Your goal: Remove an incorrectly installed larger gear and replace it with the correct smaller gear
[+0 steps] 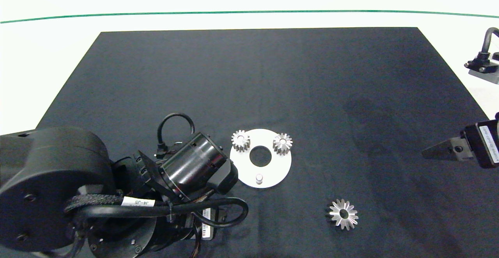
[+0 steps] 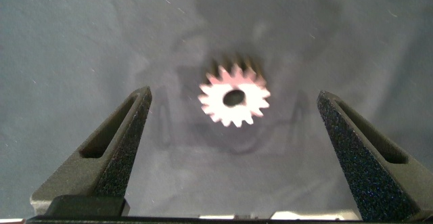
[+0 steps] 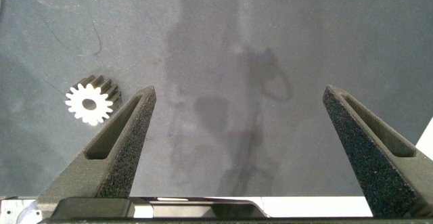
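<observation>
Big gear is already off the plate, lying flat on the mat well apart from it, on the right-arm side. Third pin on the plate stands bare; the other two carry small gears and. So removal looks done and we're at the pick of the replacement.

Left hand hangs over a small gear that lies flat on the mat. Fingers are spread wide, one to each side of it, not touching. In the head view the left arm hides that gear, next to the plate.

Right hand is released too, parked by the counter's right edge, holding nothing.

Next, my read: drop the left hand straight down, centre the gear between the pads, close, lift, then line its bore up over the bare pin. Thin part and small hole, so alignment will be fussy.

The gear: silver, short blunt teeth, small centre hole.
</observation>
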Robot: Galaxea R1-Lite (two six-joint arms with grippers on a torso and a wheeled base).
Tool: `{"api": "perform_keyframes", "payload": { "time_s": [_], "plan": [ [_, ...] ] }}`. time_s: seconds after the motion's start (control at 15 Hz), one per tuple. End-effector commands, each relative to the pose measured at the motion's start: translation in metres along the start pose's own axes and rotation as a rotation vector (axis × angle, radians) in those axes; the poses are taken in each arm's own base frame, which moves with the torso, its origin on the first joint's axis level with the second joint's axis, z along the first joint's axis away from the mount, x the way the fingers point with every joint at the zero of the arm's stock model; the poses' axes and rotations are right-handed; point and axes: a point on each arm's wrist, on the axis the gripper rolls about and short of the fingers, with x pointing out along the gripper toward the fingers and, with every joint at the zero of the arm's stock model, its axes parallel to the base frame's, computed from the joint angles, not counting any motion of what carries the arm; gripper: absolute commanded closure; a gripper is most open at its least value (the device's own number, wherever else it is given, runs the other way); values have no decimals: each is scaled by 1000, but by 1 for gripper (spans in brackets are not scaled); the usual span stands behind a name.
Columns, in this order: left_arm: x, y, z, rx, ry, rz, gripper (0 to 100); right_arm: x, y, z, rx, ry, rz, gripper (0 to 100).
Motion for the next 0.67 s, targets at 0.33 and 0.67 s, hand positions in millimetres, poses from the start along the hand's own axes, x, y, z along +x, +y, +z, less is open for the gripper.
{"api": "perform_keyframes", "payload": {
  "time_s": [0.33, 0.67],
  "plan": [
    [11, 3, -1, -7, 28, 38, 0, 0, 1, -1, -3, 7, 0, 0],
    [23, 7, -14, -7, 33, 41, 7, 2, 2, -1, -5, 11, 0, 0]
  ]
}}
